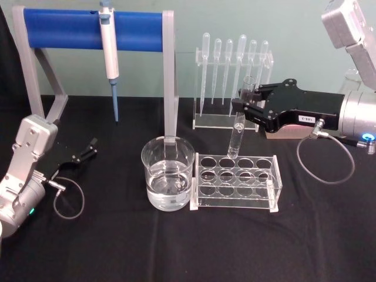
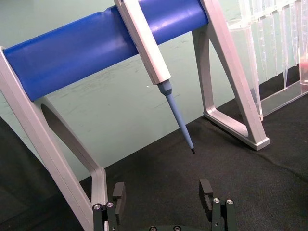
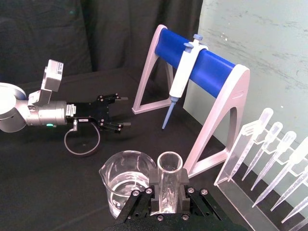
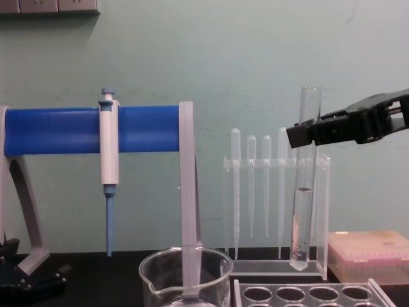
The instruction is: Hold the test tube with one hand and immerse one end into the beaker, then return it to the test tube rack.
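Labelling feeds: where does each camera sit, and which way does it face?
Head: high, facing down; left gripper and right gripper show.
Chest: low, facing forward; right gripper holds the test tube.
Left wrist: faces pipettor stand; left gripper open.
Right wrist: faces the beaker; right gripper clamps the test tube.
Head and chest share the test tube rack.

Small white label (image 1: 306,118) on the right claw (image 1: 245,103) housing, dark characters too small to read, no other legible writing anywhere
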